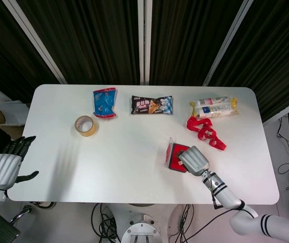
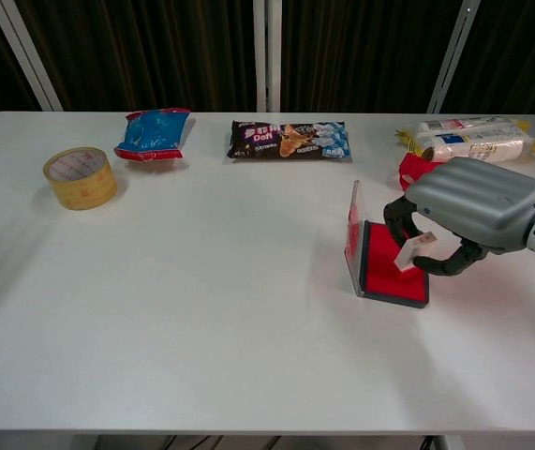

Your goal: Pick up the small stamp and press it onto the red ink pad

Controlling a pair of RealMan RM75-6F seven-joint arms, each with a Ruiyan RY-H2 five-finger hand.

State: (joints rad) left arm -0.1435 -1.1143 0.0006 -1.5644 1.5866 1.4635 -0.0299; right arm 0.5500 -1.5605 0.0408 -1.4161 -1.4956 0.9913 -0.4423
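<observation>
While the right hand (image 2: 468,214) pinches the small stamp (image 2: 411,252) between thumb and fingers and holds it over the red ink pad (image 2: 389,262), whose clear lid (image 2: 351,231) stands upright, the left hand (image 1: 5,165) hangs beside the table (image 2: 201,309) edge with fingers spread, holding nothing.

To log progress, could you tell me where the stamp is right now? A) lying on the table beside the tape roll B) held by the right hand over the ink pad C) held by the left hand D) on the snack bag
B: the right hand holds the stamp over the red ink pad.
</observation>
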